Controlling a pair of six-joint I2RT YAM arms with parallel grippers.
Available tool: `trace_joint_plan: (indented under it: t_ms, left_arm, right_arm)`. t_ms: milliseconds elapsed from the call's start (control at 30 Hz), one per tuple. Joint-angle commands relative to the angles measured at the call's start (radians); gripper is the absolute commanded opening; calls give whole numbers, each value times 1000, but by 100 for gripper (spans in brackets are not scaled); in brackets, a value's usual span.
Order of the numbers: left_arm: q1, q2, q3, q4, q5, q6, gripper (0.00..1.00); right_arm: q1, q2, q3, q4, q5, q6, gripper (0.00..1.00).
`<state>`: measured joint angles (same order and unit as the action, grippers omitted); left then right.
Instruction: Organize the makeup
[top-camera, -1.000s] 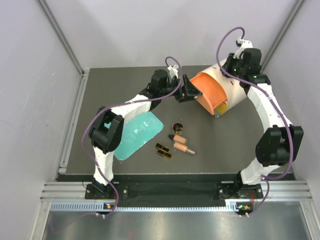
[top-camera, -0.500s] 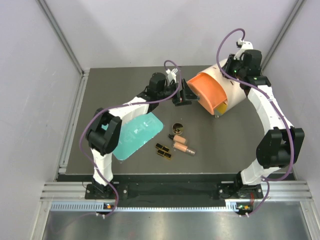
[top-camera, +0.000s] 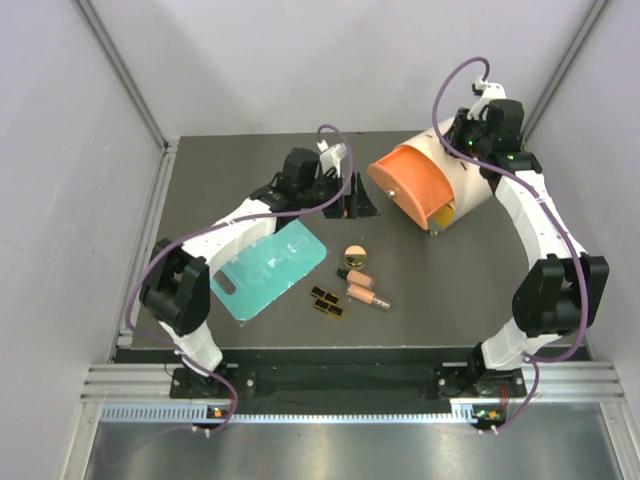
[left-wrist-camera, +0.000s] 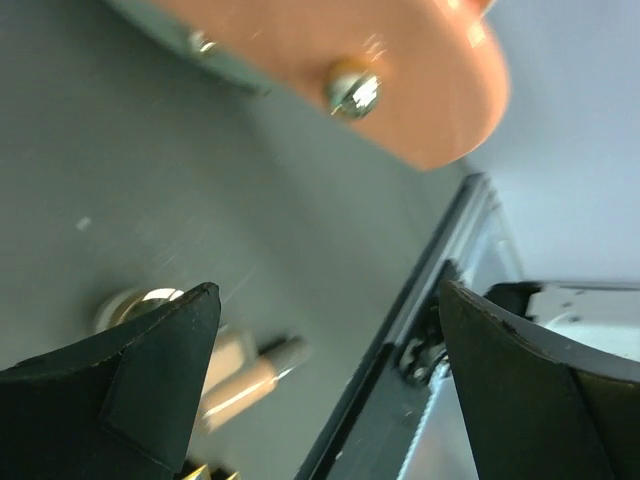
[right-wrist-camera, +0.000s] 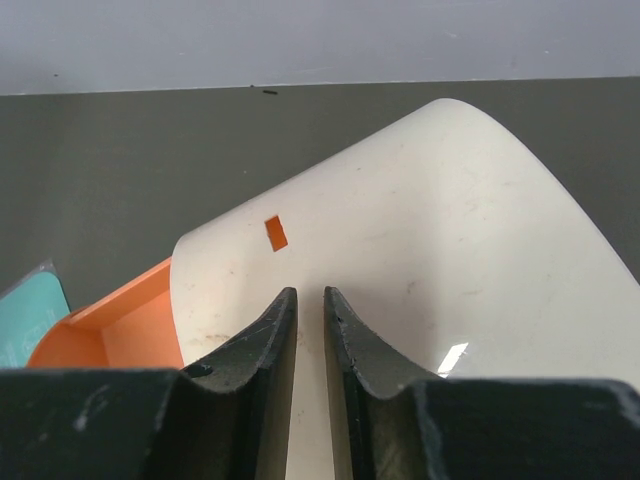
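Two grippers noted: my right gripper (right-wrist-camera: 310, 293) rested shut against the white drum (right-wrist-camera: 450, 250), apparently to steady it; my left gripper (left-wrist-camera: 320, 320) stood wide open just left of its orange drawer (top-camera: 405, 185).

Soft even light, left wrist view blurred

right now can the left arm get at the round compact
Probably yes: the left gripper hangs open just behind the compact, bare table between them, the orange drawer off to one side.
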<state>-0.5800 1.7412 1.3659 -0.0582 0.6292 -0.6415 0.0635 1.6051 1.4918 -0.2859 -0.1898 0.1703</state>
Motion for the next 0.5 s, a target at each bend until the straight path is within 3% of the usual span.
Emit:
trace_joint_plan:
  t_ms: [0, 300, 467]
  left_arm:
    - [3, -95, -42, -253, -161, 184, 95]
    - [-26, -164, -100, -465, -335, 290, 96]
    - [-135, -154, -90, -538, -445, 379, 96]
  right_arm:
    - [10, 41, -76, -228, -5, -25, 19]
    - [10, 42, -97, -219, -22, -22, 19]
    - [10, 42, -102, -217, -25, -22, 19]
